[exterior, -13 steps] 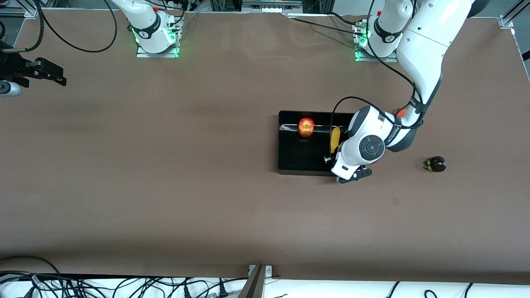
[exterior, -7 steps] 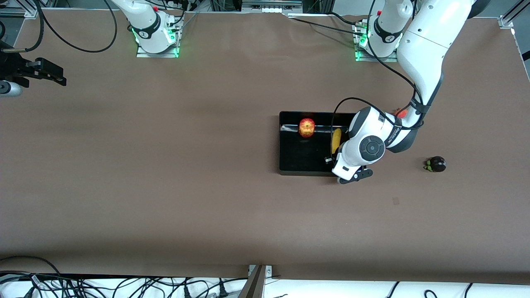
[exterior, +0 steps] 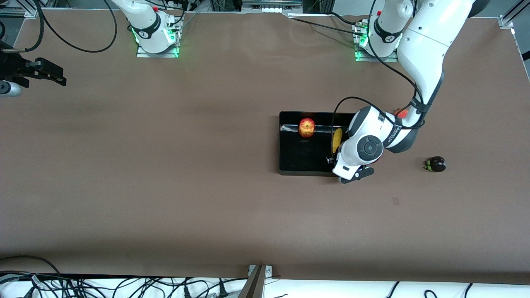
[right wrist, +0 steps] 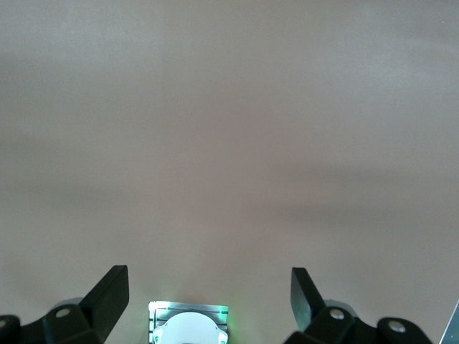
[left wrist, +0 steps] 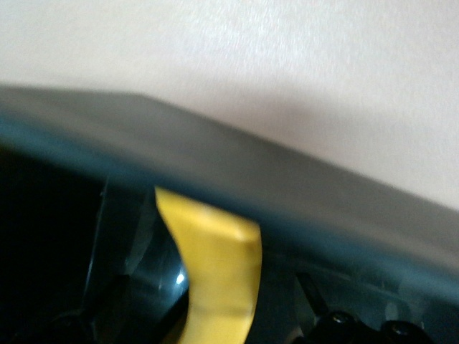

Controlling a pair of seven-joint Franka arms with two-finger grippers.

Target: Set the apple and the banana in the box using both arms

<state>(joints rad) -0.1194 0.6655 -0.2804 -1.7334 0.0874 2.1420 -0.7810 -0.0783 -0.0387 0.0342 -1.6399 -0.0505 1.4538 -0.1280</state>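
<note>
No text, label, brand, number or sign can be read in any of the views. The left arm (exterior: 422, 54) carries a thin dark band of lettering near its wrist, just above the box (exterior: 290, 165), but the characters are too small to make out. Nothing legible shows on either wrist view.

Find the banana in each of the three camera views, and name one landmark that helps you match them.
Front view: the banana lies in the box, partly hidden under the left arm's wrist.
Left wrist view: the banana fills the lower middle, close up.
Right wrist view: not in it; just table, the gripper's fingers and a white arm base.
Shared landmark: the box's black wall, beside the banana.
</note>
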